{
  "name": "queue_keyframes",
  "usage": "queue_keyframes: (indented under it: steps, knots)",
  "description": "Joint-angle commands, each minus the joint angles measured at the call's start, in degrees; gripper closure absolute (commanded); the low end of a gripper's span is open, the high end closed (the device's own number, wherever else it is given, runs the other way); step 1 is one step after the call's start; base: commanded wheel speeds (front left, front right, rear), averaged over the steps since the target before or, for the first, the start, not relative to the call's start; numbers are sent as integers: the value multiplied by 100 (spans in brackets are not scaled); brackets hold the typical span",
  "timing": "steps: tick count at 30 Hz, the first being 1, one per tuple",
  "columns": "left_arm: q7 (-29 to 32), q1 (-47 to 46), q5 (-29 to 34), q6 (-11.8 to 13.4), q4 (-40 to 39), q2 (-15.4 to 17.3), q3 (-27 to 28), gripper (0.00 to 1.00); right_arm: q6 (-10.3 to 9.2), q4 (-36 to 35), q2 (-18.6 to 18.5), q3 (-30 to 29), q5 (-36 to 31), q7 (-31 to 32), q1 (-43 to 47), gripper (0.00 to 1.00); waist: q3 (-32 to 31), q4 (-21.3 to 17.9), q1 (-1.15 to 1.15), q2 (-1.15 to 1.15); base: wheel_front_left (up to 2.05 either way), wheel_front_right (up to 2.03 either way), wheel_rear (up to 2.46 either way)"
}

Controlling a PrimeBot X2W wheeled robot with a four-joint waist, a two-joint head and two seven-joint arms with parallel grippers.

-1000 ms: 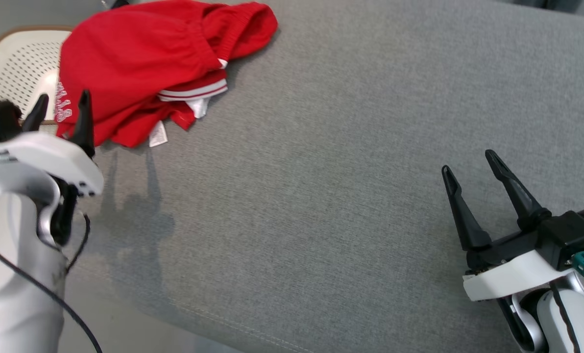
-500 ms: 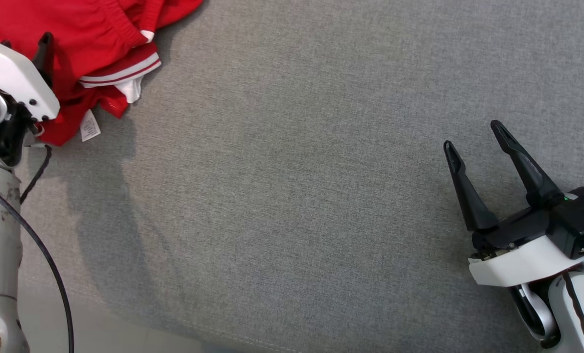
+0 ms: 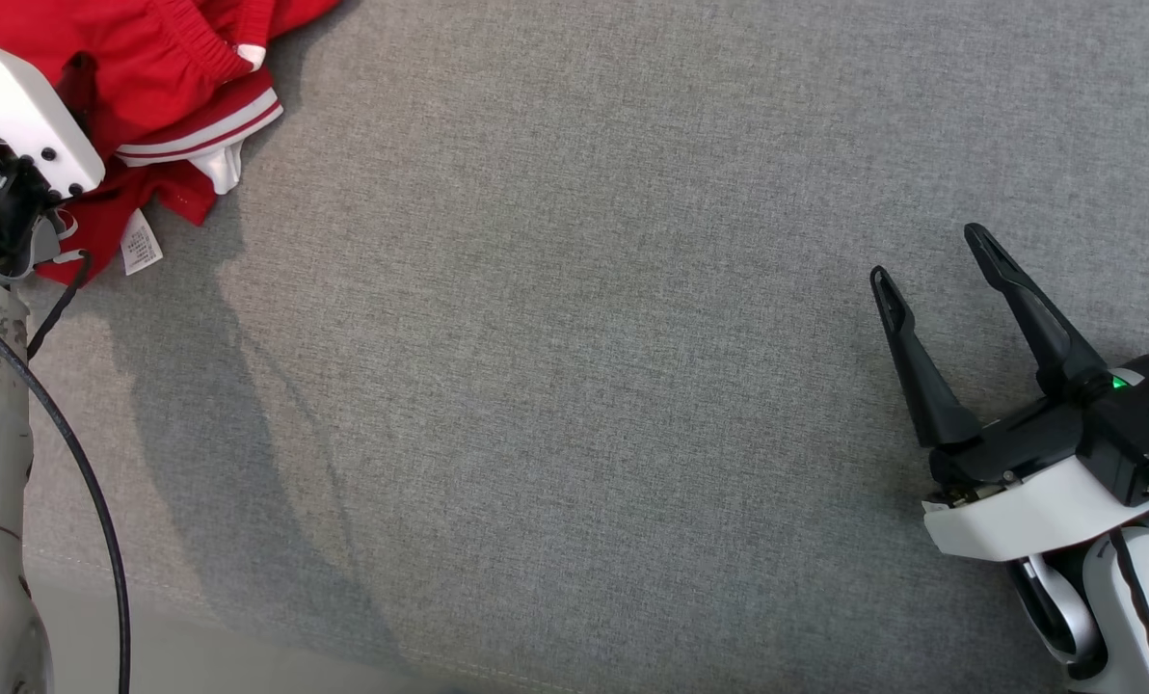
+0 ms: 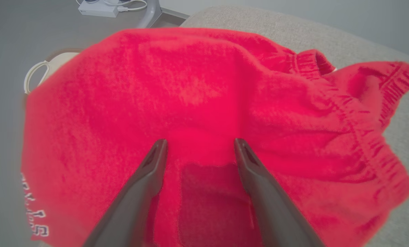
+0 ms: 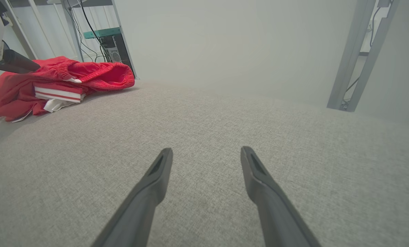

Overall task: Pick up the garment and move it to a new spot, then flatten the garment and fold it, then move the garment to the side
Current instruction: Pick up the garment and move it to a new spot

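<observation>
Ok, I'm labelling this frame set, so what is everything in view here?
garment: one, red with white stripes and lettering, crumpled at the far left corner of the surface
care label: one, white, on the garment's near edge
cushioned surface: one, grey, under everything
basket: one, cream, partly hidden behind the garment
power strip: one, white, on the floor beyond
metal posts: two, grey, far right background
left gripper: one, dark fingers, open, over the garment
right gripper: one, dark fingers, open, above bare surface at the right
</observation>
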Motion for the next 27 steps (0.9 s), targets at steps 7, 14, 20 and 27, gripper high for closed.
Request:
queue_keyframes:
  steps: [7,14,20,27]
  knots:
    - [58,-232,-65,4,298,38,-33,100,9,-6,-29,-46,-36,-36,-49,0,26,-13,0,0,0,0,0]
    - [-71,-306,-108,-102,470,47,-78,100,9,60,-13,-59,-34,-44,-42,0,-36,41,0,0,0,0,0]
    - [-525,-277,-199,-131,497,8,-7,100,9,160,37,-8,-16,-74,-18,0,-245,73,0,0,0,0,0]
    - [-1058,-101,-234,-243,539,25,13,100,9,355,117,60,31,-165,60,0,-590,73,0,0,0,0,0]
